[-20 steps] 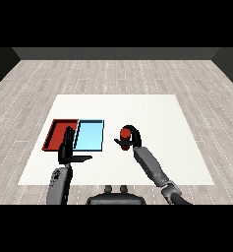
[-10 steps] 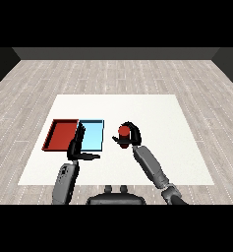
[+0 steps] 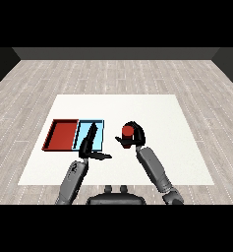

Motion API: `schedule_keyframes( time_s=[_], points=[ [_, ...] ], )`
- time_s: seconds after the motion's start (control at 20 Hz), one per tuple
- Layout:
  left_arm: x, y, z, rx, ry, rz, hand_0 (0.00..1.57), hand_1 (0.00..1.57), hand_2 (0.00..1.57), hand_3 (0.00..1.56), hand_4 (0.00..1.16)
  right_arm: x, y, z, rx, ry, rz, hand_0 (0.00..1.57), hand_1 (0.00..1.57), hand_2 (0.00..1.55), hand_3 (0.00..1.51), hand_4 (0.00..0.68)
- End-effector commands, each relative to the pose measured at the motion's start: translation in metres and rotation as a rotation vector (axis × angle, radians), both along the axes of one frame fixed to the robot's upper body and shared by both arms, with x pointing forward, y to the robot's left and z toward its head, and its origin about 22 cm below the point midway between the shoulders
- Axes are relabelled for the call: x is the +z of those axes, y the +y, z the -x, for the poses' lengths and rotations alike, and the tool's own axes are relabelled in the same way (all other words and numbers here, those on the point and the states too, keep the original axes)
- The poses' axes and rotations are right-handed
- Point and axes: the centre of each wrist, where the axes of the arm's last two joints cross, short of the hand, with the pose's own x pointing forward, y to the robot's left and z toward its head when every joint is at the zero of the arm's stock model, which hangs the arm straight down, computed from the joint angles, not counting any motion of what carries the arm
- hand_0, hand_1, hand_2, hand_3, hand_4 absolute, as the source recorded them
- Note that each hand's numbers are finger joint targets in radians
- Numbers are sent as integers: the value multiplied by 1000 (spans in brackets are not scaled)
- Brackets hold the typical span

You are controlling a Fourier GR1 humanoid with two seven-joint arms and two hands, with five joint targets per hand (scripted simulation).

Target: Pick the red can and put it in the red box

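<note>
The red can (image 3: 128, 131) stands upright right of the trays, with my right hand (image 3: 134, 139) curled round it from the right and behind. Whether the can rests on the table or hangs just above it I cannot tell. The red tray (image 3: 62, 135) lies at the left, holding nothing. My left hand (image 3: 88, 145) is open, its fingers straight and stretched over the light blue tray, thumb pointing right.
The light blue tray (image 3: 99, 133) lies directly right of the red tray, between it and the can, partly covered by my left hand. The white table (image 3: 157, 110) ends near my forearms at the front.
My left hand has shifted right, from over the red tray's edge to over the light blue tray. The right hand and can have barely moved.
</note>
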Motion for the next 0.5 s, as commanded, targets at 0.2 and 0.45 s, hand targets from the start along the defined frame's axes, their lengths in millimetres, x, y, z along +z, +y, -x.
schedule_keyframes(
  time_s=[0.2, 0.45],
  points=[
    [14, -34, 6, -87, 29, 15, 0, 0, 0, 0, 0, 14, 16, 12, 54, -52, 2, 1412, 1412, 1420, 1404, 635],
    [15, -66, -5, -106, 17, -2, 0, 0, 0, 0, 0, 32, 9, 6, 84, -54, -19, 1377, 1377, 1406, 1401, 625]
  ],
)
